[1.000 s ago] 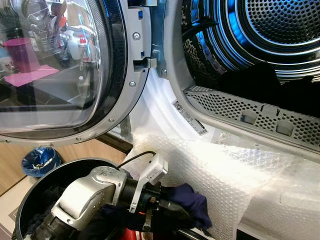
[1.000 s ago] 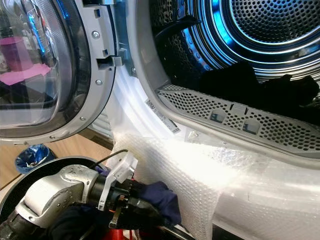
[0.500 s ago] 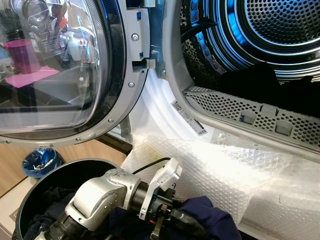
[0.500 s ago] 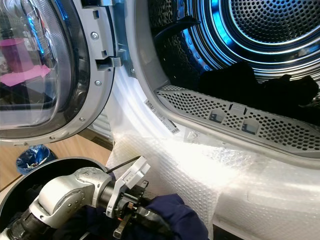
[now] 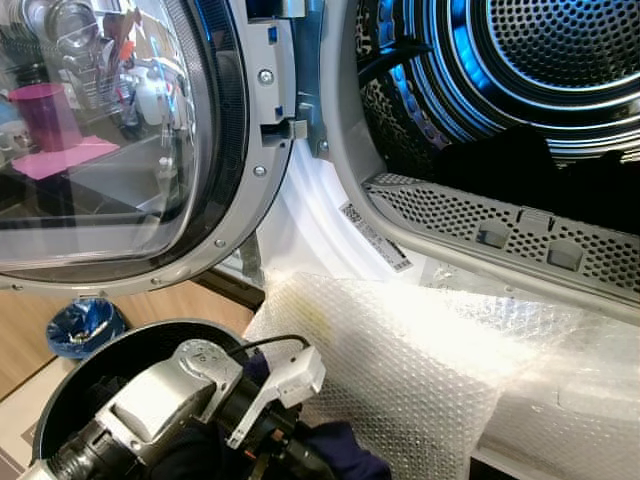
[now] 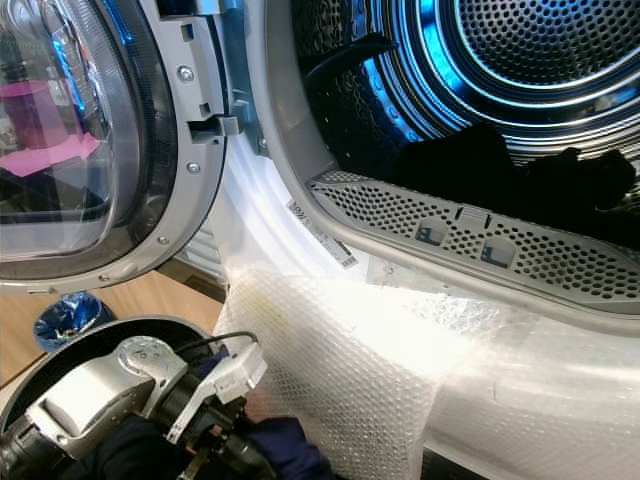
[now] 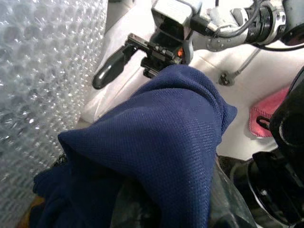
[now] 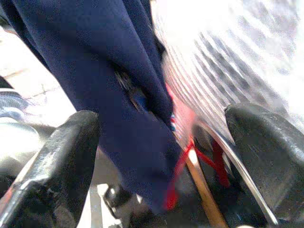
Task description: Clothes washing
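Draping dark navy knit garment (image 7: 156, 142)

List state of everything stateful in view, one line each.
Washer door: swung open.
Drum: lit blue, dark clothes inside.
Black basket: holds dark laundry.
Left gripper: shut on navy garment.
Right gripper: open, near the garment.
Bubble wrap: draped over the washer's front.
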Robot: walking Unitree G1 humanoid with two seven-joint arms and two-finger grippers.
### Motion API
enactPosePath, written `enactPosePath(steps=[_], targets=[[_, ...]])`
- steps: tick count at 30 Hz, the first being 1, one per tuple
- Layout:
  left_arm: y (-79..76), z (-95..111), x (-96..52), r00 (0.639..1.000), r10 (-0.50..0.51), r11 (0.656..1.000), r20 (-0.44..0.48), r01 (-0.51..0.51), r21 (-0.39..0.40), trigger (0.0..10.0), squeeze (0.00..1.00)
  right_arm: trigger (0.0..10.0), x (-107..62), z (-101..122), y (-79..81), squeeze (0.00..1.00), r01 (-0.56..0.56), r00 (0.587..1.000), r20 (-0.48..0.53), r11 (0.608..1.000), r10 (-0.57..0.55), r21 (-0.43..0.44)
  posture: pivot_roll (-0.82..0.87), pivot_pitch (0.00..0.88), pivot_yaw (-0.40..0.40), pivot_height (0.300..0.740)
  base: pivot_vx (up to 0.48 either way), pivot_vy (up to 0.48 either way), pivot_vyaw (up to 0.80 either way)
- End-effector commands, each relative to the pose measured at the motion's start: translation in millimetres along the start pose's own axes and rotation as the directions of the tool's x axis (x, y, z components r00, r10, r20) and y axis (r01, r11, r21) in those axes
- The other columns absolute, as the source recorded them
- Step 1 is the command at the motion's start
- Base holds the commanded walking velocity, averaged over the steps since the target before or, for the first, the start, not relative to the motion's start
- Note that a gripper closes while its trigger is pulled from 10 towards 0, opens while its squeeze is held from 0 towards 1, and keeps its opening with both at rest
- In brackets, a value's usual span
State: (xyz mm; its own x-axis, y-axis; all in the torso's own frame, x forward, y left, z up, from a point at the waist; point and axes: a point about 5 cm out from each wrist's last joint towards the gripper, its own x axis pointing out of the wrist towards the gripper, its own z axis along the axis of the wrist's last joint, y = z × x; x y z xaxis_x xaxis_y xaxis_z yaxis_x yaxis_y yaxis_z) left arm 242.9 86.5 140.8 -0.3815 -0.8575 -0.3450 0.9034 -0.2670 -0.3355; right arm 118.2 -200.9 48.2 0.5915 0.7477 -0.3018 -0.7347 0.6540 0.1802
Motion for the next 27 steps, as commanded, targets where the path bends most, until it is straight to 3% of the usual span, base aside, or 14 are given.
enactPosePath(steps=[1, 10, 19, 27], targets=[[0.2, 4, 1.9, 1.000, -0.016, 0.999, -0.016, 0.016, 0.034, 0.0, 0.00, 10.0, 4.4, 6, 6.3, 0.00, -0.043, 0.998, 0.035, 0.999, 0.043, 0.003, 0.13, 0.000, 0.031, 0.740, 0.000, 0.000, 0.00], [8.1, 12, 15.1, 1.000, -0.022, 0.997, 0.012, 0.021, 0.075, 0.0, 0.00, 10.0, 24.9, 15, 25.7, 0.00, -0.211, 0.975, 0.070, 0.977, 0.209, 0.020, 0.13, 0.000, 0.030, 0.740, 0.000, 0.000, 0.00], [14.9, 29, 31.8, 0.998, -0.023, 0.991, 0.059, 0.015, 0.136, 0.0, 0.00, 10.0, 45.3, 23, 23.7, 0.00, -0.165, 0.981, 0.101, 0.986, 0.165, -0.015, 0.12, 0.000, 0.019, 0.740, 0.000, 0.000, 0.00], [21.1, 43, 37.5, 0.992, 0.027, 0.982, 0.120, -0.049, 0.185, 0.0, 0.00, 10.0, 46.8, 21, 17.4, 0.00, -0.081, 0.992, 0.094, 0.997, 0.082, -0.012, 0.12, 0.000, 0.009, 0.740, 0.000, 0.000, 0.00]])
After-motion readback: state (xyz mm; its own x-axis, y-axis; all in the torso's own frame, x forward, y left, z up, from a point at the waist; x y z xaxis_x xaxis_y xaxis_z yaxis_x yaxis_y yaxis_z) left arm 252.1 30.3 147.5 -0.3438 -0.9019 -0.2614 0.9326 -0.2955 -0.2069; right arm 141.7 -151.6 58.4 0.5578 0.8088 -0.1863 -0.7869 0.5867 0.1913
